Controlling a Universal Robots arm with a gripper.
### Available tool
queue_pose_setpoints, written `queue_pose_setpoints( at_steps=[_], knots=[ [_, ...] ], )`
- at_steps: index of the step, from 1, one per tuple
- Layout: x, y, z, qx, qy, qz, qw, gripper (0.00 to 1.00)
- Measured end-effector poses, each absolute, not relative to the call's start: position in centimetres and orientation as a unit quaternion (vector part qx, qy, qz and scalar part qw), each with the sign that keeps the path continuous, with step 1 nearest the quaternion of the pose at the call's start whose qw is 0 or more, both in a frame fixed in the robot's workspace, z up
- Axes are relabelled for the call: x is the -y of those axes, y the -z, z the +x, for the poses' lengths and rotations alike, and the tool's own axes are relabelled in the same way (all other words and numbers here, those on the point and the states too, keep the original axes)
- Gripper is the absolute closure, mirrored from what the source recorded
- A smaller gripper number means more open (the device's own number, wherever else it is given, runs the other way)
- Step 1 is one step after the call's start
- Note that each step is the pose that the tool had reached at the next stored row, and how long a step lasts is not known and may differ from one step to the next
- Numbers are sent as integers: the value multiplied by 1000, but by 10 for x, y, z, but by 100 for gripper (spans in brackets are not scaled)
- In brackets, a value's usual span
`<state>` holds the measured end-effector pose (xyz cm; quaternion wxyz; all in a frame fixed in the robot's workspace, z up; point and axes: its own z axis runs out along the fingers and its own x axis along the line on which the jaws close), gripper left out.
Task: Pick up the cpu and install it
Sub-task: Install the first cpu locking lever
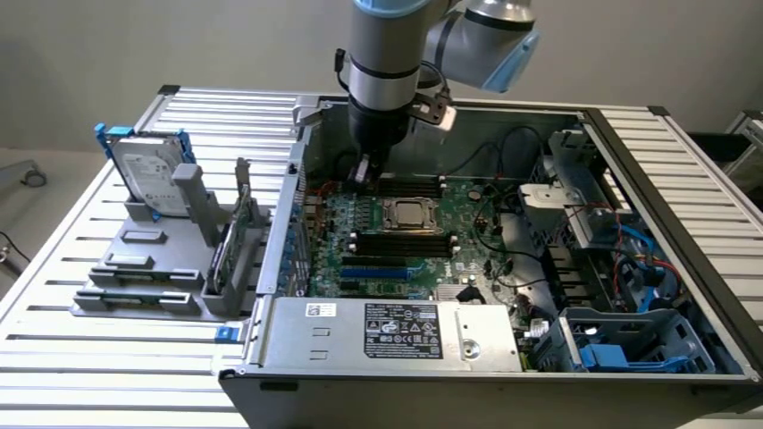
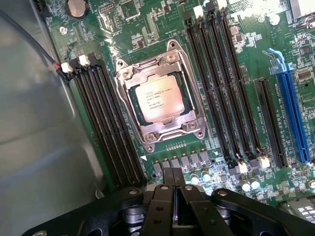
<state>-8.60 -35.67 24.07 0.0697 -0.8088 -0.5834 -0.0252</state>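
Observation:
The cpu (image 1: 408, 213), a small square chip with a pale silver top, lies flat inside the metal-framed socket (image 2: 193, 126) on the green motherboard in the open computer case. In the wrist view the cpu (image 2: 157, 99) sits level, with the frame around its edges. My gripper (image 1: 364, 170) hangs above the motherboard's back part, to the exterior view's left of the socket and apart from the chip. Seen from the wrist, the gripper (image 2: 173, 178) is shut, its dark fingers pressed together with nothing between them.
Black memory slots (image 2: 224, 78) flank the socket on both sides, and a blue slot (image 2: 293, 118) lies further out. The case wall (image 1: 292, 223) stands close by. A power supply (image 1: 394, 331) fills the case front. A hard drive with a blue bracket (image 1: 149, 165) stands in a grey rack outside.

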Motion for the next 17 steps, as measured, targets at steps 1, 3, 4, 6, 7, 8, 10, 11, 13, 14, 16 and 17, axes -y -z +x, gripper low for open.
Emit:
queue_pose_setpoints(
  at_steps=[1, 3, 4, 6, 7, 8, 10, 11, 13, 14, 16, 17],
  knots=[
    [356, -241, -86, 588, 24, -806, 68, 89],
    [356, -241, -86, 597, 21, -799, 65, 89],
    [356, -241, -86, 602, 19, -796, 63, 89],
    [356, -241, -86, 611, 17, -789, 60, 89],
    [356, -241, -86, 616, 16, -785, 58, 89],
    [356, -241, -86, 621, 14, -782, 57, 89],
    [356, -241, -86, 631, 12, -774, 53, 89],
    [356, -241, -86, 636, 11, -770, 51, 89],
    [356, -241, -86, 645, 9, -762, 48, 89],
    [356, -241, -86, 650, 7, -758, 46, 89],
    [356, -241, -86, 660, 5, -750, 42, 89],
    [356, -241, -86, 664, 4, -746, 40, 89]
  ],
)
